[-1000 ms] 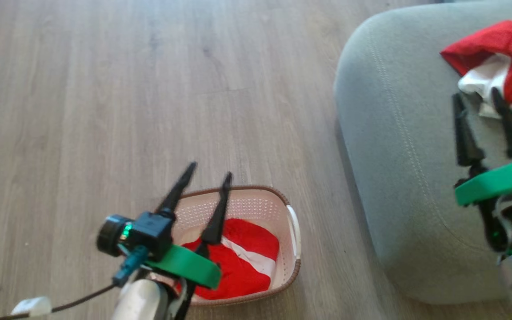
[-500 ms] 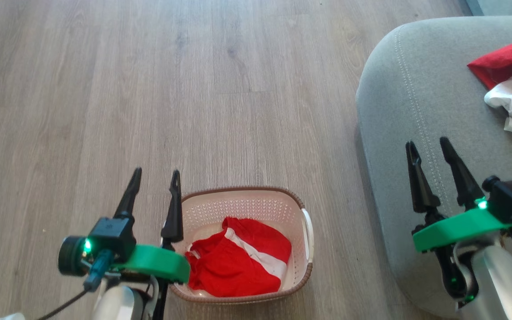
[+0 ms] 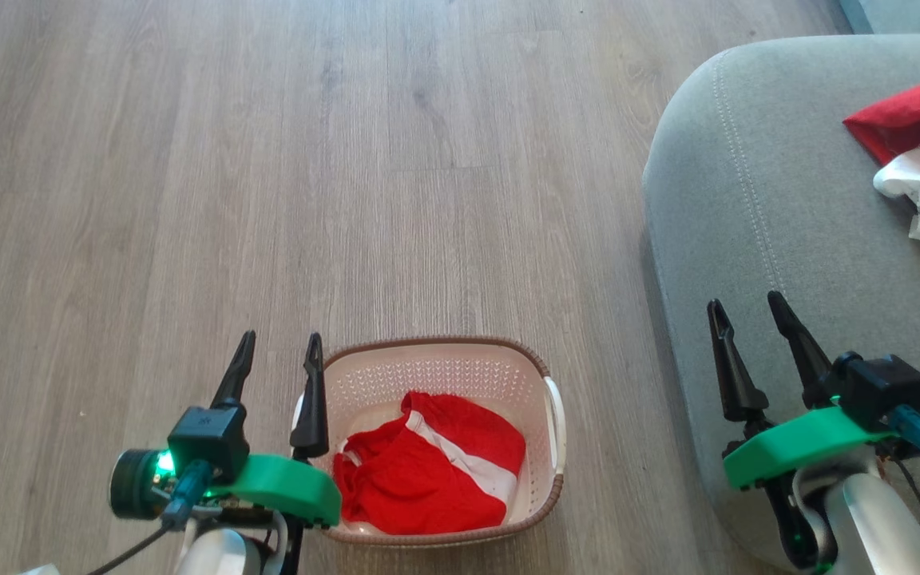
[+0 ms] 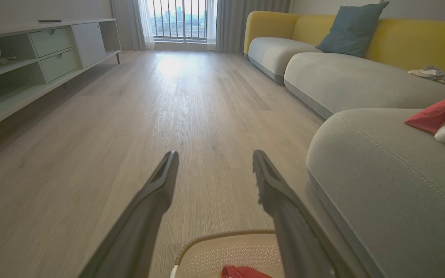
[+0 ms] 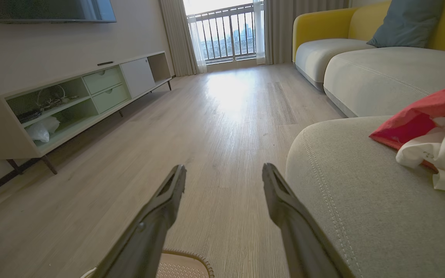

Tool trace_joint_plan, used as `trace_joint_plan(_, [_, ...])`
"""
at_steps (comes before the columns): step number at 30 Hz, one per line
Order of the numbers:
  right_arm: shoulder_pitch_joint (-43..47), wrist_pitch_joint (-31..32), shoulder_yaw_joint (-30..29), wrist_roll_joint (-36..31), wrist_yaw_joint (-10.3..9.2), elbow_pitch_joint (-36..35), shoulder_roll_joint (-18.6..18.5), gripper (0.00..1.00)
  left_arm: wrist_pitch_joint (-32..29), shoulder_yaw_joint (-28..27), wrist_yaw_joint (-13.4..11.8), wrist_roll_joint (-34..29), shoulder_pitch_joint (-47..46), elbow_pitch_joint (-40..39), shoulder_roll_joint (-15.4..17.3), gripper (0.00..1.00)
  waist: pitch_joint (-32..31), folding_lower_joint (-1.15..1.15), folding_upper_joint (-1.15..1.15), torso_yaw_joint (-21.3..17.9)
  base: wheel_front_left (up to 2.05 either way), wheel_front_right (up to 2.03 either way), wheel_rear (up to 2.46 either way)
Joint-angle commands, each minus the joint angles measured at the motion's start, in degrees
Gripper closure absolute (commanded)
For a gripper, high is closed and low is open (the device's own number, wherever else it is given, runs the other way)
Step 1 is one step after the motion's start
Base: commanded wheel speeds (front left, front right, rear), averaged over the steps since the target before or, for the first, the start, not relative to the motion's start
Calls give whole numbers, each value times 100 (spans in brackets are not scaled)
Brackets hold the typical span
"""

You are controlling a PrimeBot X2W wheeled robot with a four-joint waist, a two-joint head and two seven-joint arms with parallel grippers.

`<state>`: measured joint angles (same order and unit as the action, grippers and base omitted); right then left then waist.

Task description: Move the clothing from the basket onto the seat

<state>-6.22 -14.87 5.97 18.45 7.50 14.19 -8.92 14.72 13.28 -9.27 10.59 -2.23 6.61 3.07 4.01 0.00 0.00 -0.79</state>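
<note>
head view steeply down on basket (image 3: 438,369) and seat (image 3: 755,239); 2 wrist views low, forward, same seat

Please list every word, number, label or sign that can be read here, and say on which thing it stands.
No text can be read in any view.
Small dark marks on the white part of the garment on the seat: too small to read.
The basket and the second garment inside it show no lettering.
</note>
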Motion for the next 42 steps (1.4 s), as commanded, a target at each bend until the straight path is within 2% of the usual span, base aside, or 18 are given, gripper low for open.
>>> trace_joint_plan(1, [-98, -13, 118, -47, -1, -151, 29, 0, 28, -143, -21, 36, -162, -159, -19, 0, 2, 0, 0, -13, 0, 0, 0])
trace_joint_plan(27, [-221, -13, 43, -16, -1, -189, -9, 0, 28, 30, 84, -15, -274, -99, -19, 0, 262, 0, 0, -60, 0, 0, 0])
trace_joint_plan(35, [-484, -13, -200, -263, -1, -315, -28, 0, 28, 404, 323, -58, -659, 684, -19, 0, 961, 0, 0, -209, 0, 0, 0])
trace_joint_plan(42, [-791, -13, -251, -368, -1, -619, -45, 0, 28, 643, 475, -243, -1432, 1702, -19, 0, 2051, 0, 0, -478, 0, 0, 0])
